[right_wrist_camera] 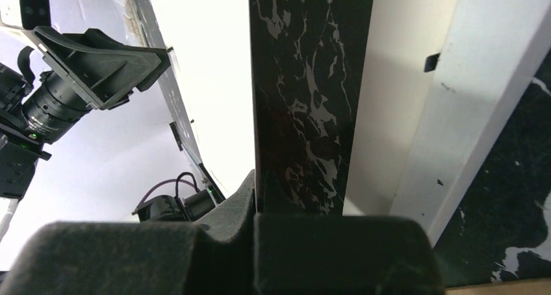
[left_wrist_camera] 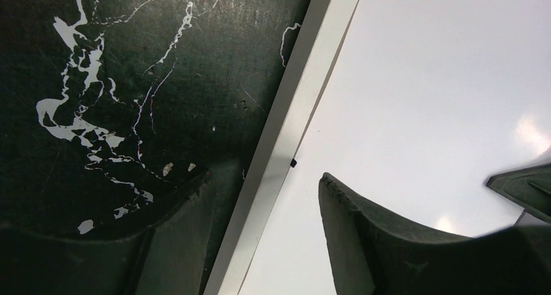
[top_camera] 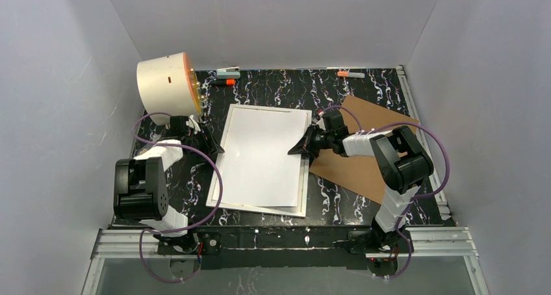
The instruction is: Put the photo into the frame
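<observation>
This is a robotics lab test cell. 3 plain grey panels (top_camera: 58, 80) wall in a black marbled surface (top_camera: 286, 84). A left arm (top_camera: 140, 188) and right arm (top_camera: 403, 165) are bolted to an aluminium rail (top_camera: 123, 243).

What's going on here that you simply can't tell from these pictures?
Top view: whether the white sheet on the frame is the photo face down; only its blank side shows.
Right wrist view: whether the right gripper pinches anything; its own fingers fill the bottom edge.
Top view: part of the brown cardboard, covered by the right arm.
Top view: markers at the back, too small to read.
</observation>
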Controlling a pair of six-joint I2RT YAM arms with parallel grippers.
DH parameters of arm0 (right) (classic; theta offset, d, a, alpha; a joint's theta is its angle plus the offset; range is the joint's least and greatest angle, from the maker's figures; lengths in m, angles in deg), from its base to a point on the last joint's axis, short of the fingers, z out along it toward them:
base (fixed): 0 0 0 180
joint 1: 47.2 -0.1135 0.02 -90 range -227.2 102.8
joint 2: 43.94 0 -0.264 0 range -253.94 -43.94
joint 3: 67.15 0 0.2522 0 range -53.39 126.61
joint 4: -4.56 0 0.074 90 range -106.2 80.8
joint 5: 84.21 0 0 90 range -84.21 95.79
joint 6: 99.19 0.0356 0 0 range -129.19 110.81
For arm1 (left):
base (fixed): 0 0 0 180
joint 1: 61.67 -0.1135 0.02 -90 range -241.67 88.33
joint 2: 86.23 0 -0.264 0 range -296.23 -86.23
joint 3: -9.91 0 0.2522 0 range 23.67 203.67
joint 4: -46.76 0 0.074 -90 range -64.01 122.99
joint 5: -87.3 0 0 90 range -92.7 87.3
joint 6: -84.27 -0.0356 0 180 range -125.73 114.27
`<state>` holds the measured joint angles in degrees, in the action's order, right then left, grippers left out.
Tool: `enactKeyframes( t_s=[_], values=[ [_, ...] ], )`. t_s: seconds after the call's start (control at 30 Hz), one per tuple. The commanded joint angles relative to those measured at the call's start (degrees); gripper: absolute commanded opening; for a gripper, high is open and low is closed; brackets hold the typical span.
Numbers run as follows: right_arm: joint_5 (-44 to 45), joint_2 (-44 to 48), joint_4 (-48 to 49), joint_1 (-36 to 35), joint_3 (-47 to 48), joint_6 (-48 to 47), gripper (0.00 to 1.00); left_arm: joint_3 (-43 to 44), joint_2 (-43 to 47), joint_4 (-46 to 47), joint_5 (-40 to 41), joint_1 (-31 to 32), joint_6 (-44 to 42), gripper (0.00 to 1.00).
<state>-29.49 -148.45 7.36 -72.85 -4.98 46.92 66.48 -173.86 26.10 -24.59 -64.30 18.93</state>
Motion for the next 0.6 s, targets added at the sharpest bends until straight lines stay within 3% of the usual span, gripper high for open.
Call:
enactKeyframes(
  t_s=[0.0, 0.4, 0.57],
  values=[
    [0.5, 1.0, 1.5, -0.5, 0.4, 0.2, 0.01, -1.5, -1.3, -2.8, -0.2, 0.0, -0.5, 0.57],
    [-2.6, -2.9, -1.4, -0.8, 5.9, -4.2, 0.05, -1.6, -1.4, -3.0, -0.4, 0.0, -0.6, 0.56],
    [-1.3, -1.9, -4.2, -0.8, 6.8, -4.6, 0.17, -1.1, -1.2, -3.6, 0.4, 0.1, -0.6, 0.56]
  ],
)
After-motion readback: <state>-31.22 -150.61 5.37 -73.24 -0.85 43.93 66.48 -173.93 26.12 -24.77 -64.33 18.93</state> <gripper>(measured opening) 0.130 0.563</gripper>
